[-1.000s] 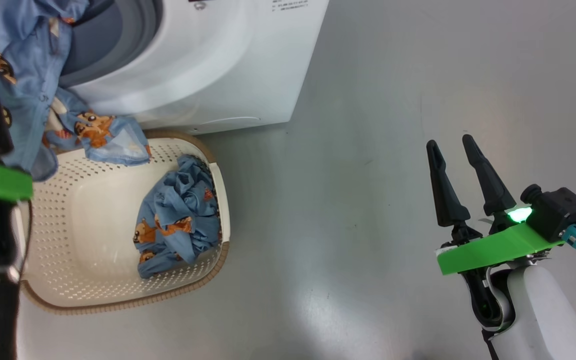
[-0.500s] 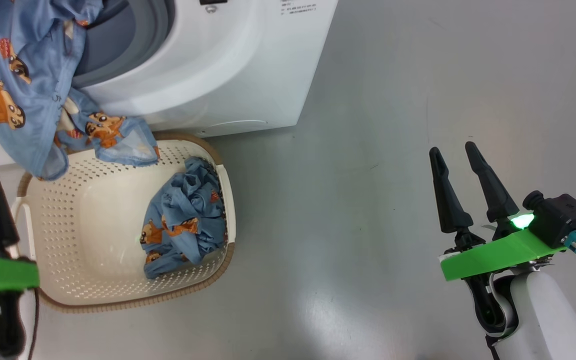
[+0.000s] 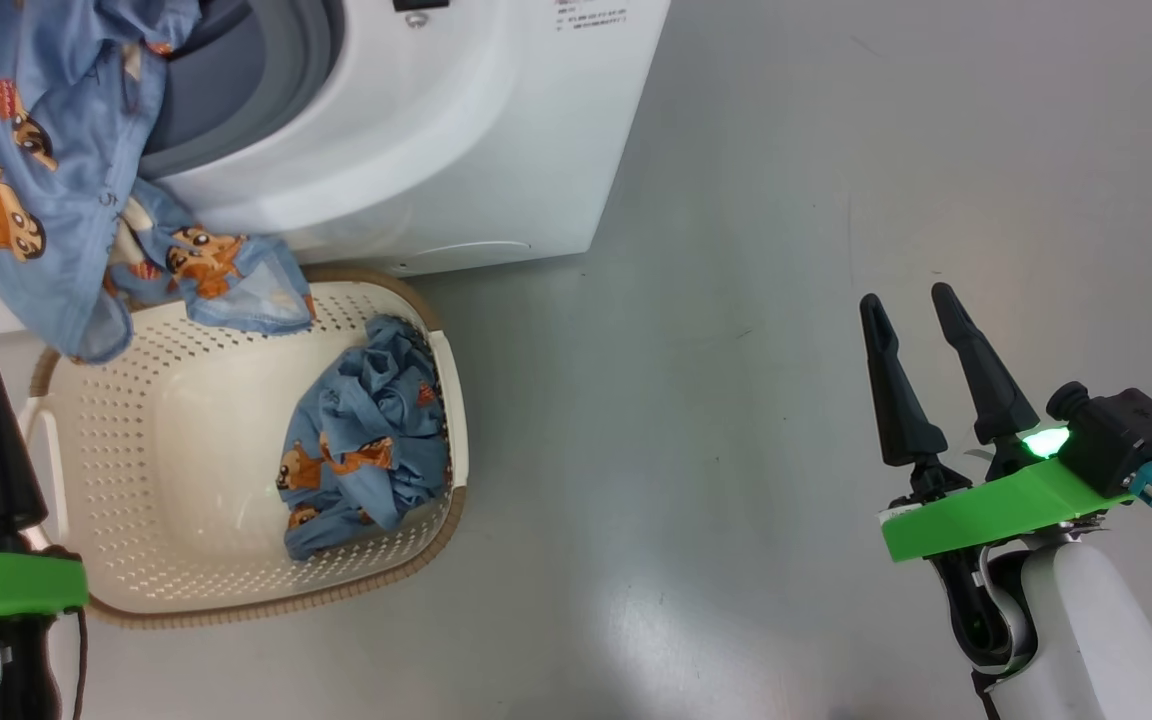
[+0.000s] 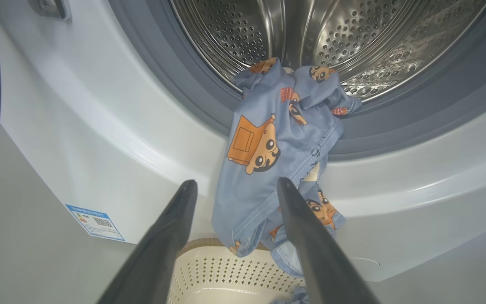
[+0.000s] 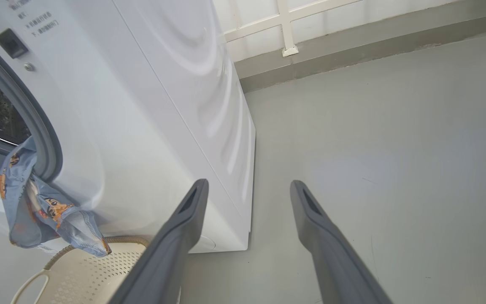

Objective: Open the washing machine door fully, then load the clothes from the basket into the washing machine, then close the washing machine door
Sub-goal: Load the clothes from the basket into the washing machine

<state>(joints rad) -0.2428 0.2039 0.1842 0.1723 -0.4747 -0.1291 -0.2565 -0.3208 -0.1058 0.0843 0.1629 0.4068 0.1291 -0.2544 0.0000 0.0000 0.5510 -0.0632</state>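
Clothes (image 4: 268,139) sit in two places. The hanging garment (image 3: 46,180) spills out of the drum (image 4: 310,33), over the grey gasket (image 4: 416,114) and down the white front of the washing machine (image 3: 416,130), with its hem dangling over the basket (image 3: 186,450) at about 11 o'clock of the rim in the head view. The bunched garment (image 3: 366,440) lies heaped against the basket wall at 3 o'clock. Your left gripper (image 4: 235,183) is spread wide and empty beside the basket's 9 o'clock edge, pointing at the hanging piece but clear of it. Your right gripper (image 3: 904,297) is also spread and empty, well apart over bare floor at 3 o'clock. Treat this fabric as light, limp and shapeless (it looks like thin woven cloth). It will likely drape, trail and slide out of a shallow pinch. Take the heap where its folds pile thickest, near its middle, so several layers sit between the fingers. For the hanging piece, pinch the doubled hem low down and carry it up past the gasket, or its tail may foul the seal.
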